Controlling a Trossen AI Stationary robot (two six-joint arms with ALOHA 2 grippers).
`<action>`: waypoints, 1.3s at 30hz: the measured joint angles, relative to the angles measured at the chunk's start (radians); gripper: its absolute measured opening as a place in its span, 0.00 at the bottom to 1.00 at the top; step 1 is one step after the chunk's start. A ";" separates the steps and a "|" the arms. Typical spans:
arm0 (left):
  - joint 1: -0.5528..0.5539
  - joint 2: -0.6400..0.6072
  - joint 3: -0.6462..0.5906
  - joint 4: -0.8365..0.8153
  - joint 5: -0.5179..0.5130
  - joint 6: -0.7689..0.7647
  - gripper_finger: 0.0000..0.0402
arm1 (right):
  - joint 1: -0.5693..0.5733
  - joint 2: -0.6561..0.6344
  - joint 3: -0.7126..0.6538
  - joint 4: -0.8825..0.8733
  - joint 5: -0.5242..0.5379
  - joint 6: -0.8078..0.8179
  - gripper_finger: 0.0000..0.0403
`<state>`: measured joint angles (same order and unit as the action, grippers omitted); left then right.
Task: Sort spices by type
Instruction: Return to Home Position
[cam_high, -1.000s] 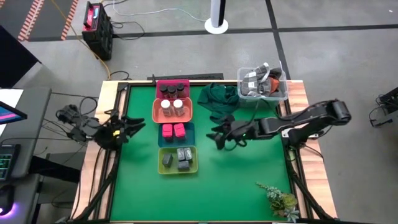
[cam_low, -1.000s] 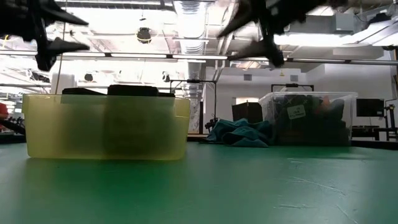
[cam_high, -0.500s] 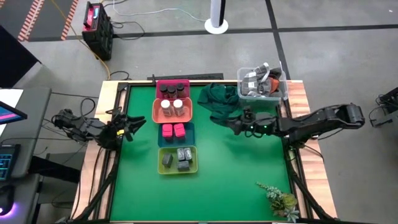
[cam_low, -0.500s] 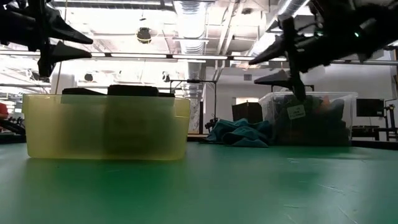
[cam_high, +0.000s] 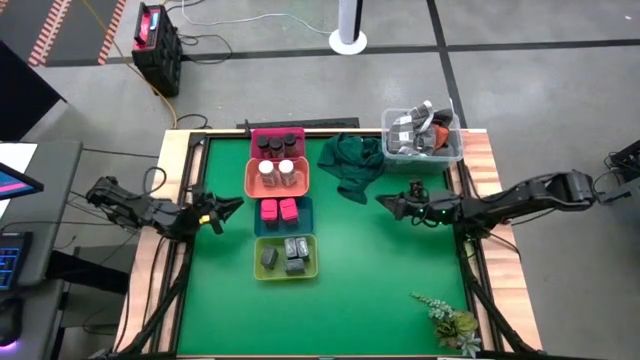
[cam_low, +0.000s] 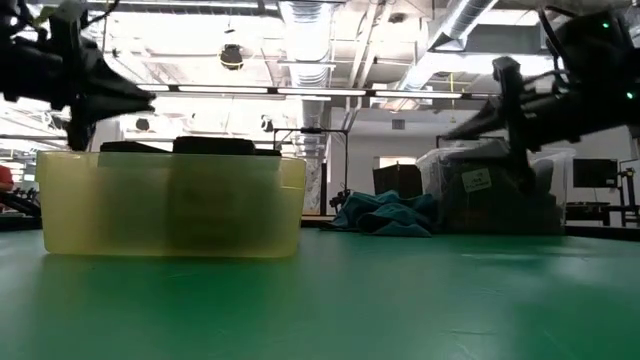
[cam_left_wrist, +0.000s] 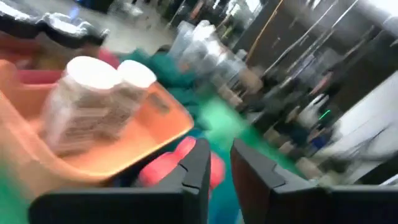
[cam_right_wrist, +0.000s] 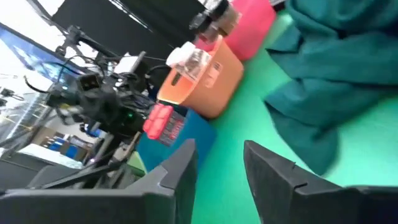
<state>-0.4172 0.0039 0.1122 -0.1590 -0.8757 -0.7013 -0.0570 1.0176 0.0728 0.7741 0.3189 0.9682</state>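
Note:
In the high view the spices sit in a column of trays. Dark round jars stand in a pink tray, white-capped jars in an orange one. Pink-red packets lie in a blue tray, dark grey boxes in a yellow tray. My left gripper hovers left of the blue tray, pointing at it, narrowly open. My right gripper hovers right of the trays, pointing left, open. Neither holds anything.
A dark green cloth lies bunched right of the upper trays, just beyond my right gripper. A clear bin of odds and ends sits at the far right corner. A small plant lies at the near right corner. Bare green mat stretches along the near side.
My right gripper has drawn back from the middle of the table toward the right edge, sinking lower and still pointing left. My left arm has sunk a little, its gripper staying beside the blue tray.

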 joint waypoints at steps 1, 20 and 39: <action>0.000 0.001 -0.024 0.058 0.002 -0.014 0.13 | 0.000 -0.008 -0.016 0.000 0.000 0.002 0.39; 0.101 0.002 -0.082 0.213 -0.026 0.086 0.00 | -0.254 -0.125 -0.066 -0.168 -0.222 -0.261 0.08; 0.110 0.007 -0.083 0.177 -0.027 0.830 0.00 | -0.240 -0.123 -0.067 -0.357 -0.338 -0.398 0.19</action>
<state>-0.3073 0.0113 0.0288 0.0175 -0.9031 0.1284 -0.2970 0.8951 0.0059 0.4176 -0.0190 0.5701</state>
